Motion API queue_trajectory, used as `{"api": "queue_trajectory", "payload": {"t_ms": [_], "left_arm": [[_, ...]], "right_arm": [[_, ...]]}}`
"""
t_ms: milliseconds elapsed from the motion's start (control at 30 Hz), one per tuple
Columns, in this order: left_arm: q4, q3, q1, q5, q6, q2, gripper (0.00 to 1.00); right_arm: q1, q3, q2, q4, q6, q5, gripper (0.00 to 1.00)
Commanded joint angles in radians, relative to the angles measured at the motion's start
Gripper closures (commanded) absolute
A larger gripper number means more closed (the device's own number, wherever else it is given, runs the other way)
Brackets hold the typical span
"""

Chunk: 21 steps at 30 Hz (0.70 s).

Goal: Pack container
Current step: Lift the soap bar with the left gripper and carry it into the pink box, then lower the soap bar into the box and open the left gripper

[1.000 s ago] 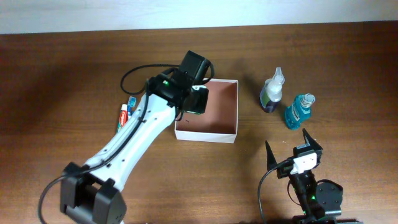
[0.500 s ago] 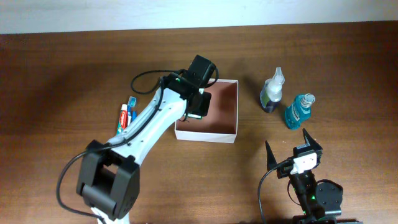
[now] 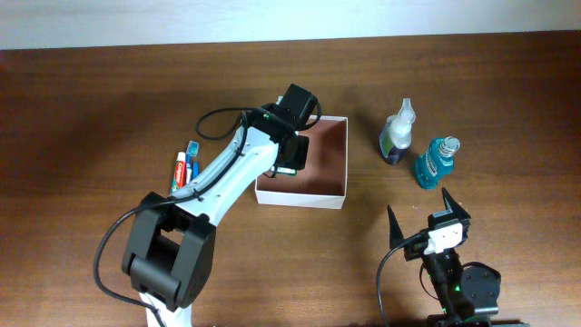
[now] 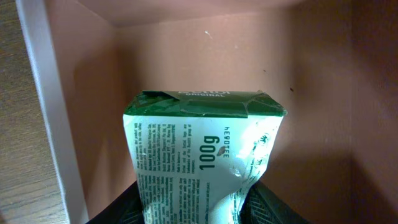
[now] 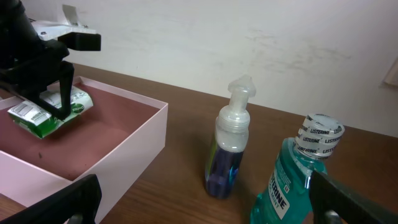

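The soft plastic packet (image 4: 202, 155) is green and white with black print; the square container (image 3: 301, 196) is white outside, pinkish-brown inside.

Overhead: the left arm (image 3: 218, 177) covers the left side of the container (image 3: 304, 195), so I cannot see what lies beneath it.

Left wrist: the green-and-white packet (image 4: 205, 155) runs off the bottom edge and its fine print is unreadable. Of the left gripper (image 4: 196, 214) I see only two dark slivers beside the packet.

Right wrist: the right gripper (image 5: 208, 202) shows fingers (image 5: 68, 202) as blurred dark shapes, cut off at the lower corners. The mouthwash bottle (image 5: 298, 186) is cropped at its base.

The lettering on the toothpaste tube (image 3: 180, 170) is too small to read.
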Motion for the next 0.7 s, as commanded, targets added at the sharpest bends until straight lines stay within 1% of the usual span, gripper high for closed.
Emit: {"api": "queue_trajectory", "payload": {"t_ms": [0,300,433,667], "left_arm": [[0.012,0.018,0.002,-0.047,-0.047,0.013,0.59],[0.031,0.018,0.002,-0.063,-0.052,0.071,0.59],[0.032,0.018,0.002,-0.110,-0.062,0.074,0.59],[0.032,0.018,0.002,-0.114,-0.062,0.075,0.58]], "right_arm": [[-0.008,-0.007,-0.007,-0.001,0.004,0.002,0.02],[-0.008,-0.007,-0.007,-0.001,0.004,0.002,0.02],[-0.008,-0.007,-0.007,-0.001,0.004,0.002,0.02],[-0.008,-0.007,-0.007,-0.001,0.004,0.002,0.02]]}}
